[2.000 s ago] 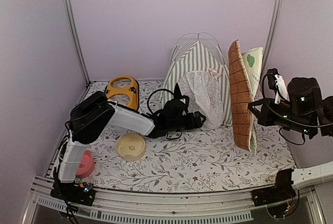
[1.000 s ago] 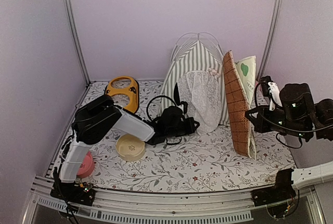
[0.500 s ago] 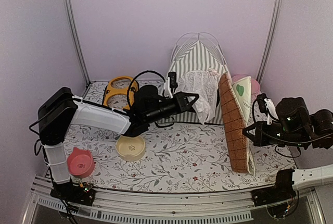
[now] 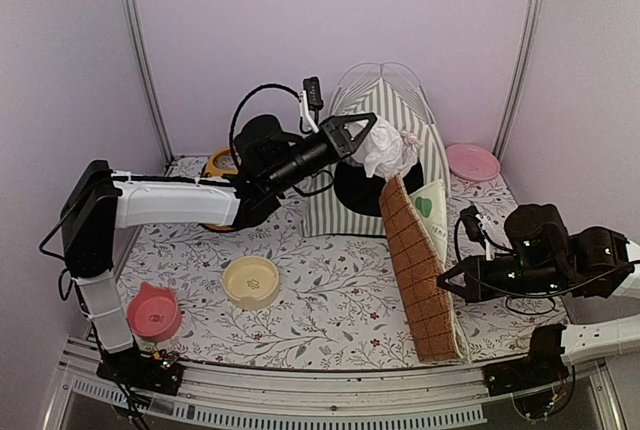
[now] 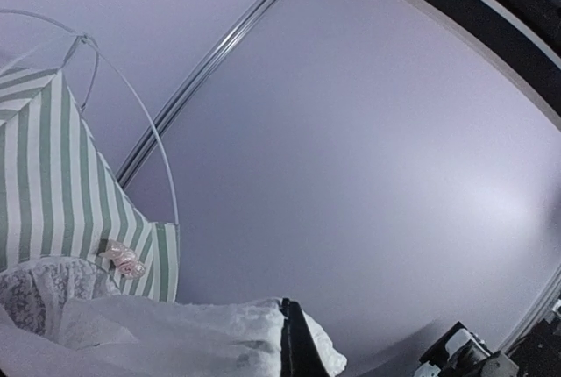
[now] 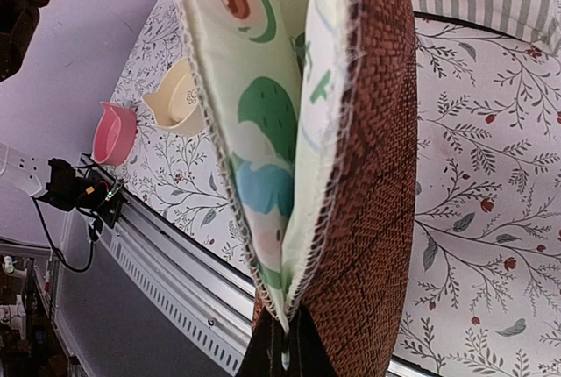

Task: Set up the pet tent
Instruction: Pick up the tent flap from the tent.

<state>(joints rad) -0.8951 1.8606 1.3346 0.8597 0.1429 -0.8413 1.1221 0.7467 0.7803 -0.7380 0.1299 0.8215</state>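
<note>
Now, pet tent [image 4: 385, 100] upright at back middle of bench [image 4: 330, 300], door facing near side. Left fingers [image 4: 368, 126] clenched on lace door flap [image 4: 392, 155], holding it up near tent peak; dark door opening bare below. Right fingers [image 4: 447, 286] clenched on right long edge of cloth mat [image 4: 415, 270]. Mat stands on edge, long axis near-to-far, far end just at door. Probably next: mat into opening, which lies far-left from right fingers; right arm nearer.
</note>
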